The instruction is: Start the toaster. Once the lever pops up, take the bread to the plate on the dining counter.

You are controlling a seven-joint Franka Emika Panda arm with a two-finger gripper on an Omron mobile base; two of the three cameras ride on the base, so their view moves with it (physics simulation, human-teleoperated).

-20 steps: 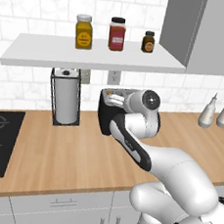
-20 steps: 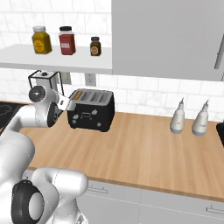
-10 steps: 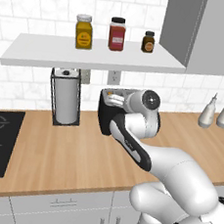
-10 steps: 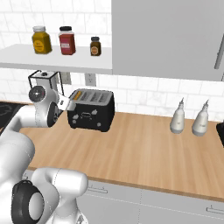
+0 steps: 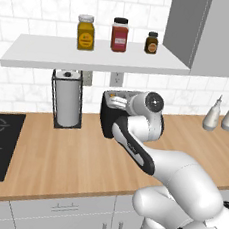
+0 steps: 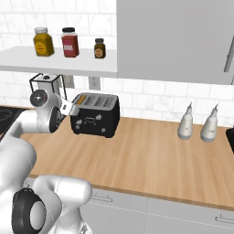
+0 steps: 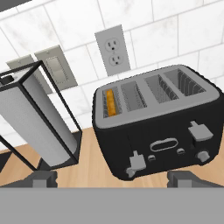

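- You have the toaster (image 7: pixel 157 127) in the middle of the hand view, a black four-slot box standing on the wood-topped counter (image 6: pixel 146 160) against the tiled wall.
- The bread (image 7: pixel 111 102) sits down in the leftmost slot, showing as an orange-brown strip; it has not been lifted out.
- Two levers show on the toaster's front: the left lever (image 7: pixel 136 162) sits low near the base, the right lever (image 7: pixel 199 131) sits higher. I judge the low one belongs to the bread's side, but whether it is already pressed and latched I cannot tell.
- Your gripper (image 7: pixel 113 178) has its fingers spread wide, one tip at lower left and one at lower right of the hand view, pinching nothing and short of the toaster.
- In the right base view the hand hangs just left of the toaster (image 6: pixel 95 115), near the wire-framed paper-towel holder (image 6: pixel 45 87).
- Still ahead, as I read it: confirm or press the lever, wait for the pop, pull the slice, then carry it to the plate on the dining counter.
- Three spice jars (image 5: pixel 119 34) stand on the shelf at upper centre of the left base view, well clear of your work.
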